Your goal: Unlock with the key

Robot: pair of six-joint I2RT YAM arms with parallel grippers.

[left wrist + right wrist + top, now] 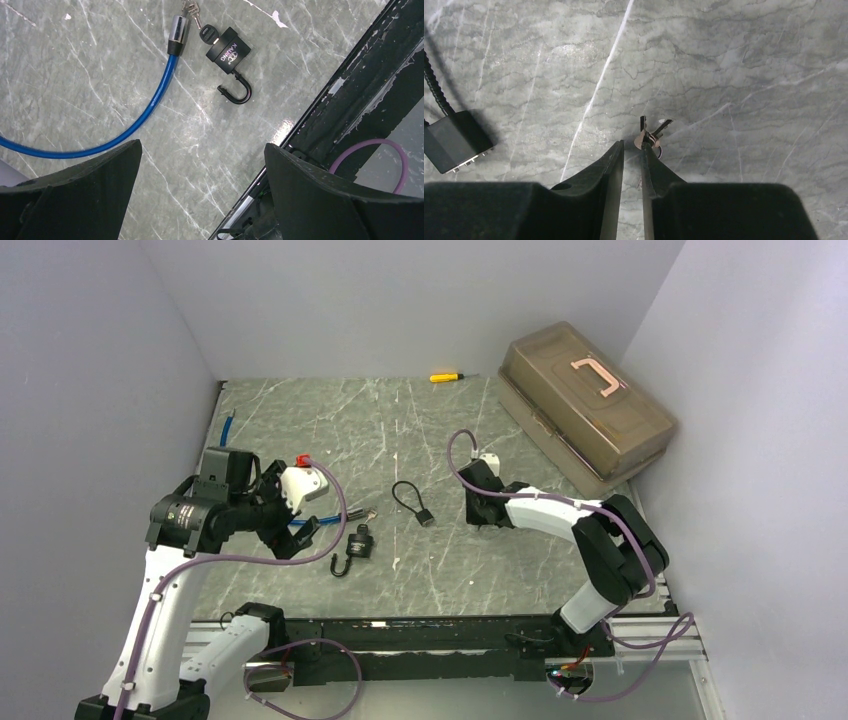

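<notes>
- The right jaws are closing down to a thin slit. A small key bunch (647, 136) sits at the tips of the fingers (596, 177). Its blades stand up off the counter (734, 75) instead of lying flat, but I judge it not yet pinched.
- Near the keys but apart from them lies the black body of a cable lock (455, 142), its cord running off the edge of the wrist view. That closeness probably explains where the keys are being grasped: this looks like the lock left to open.
- The right arm (545, 510) reaches low and leftward from its base. Its forearm runs almost level over the counter and the wrist dips toward the surface.
- The left jaws are released and spread wide. Nothing lies between the fingers (75, 192), which hang above bare counter.
- Ahead of them a padlock (229, 49) lies flat with a key (206, 34) seated in its body and its shackle (239, 91) swung free. By the look of it, that lock is already undone, which would explain the empty grip.
- Beside the padlock curves a blue cable (150, 107), its metal end close to another key bunch (190, 9).
- The left arm (160, 610) rises steeply from its base and folds at the elbow. Its wrist is turned rightward, looking down on the padlock.
- A toolbox (585, 405) and a yellow screwdriver (445, 376) rest well apart at the far side.
</notes>
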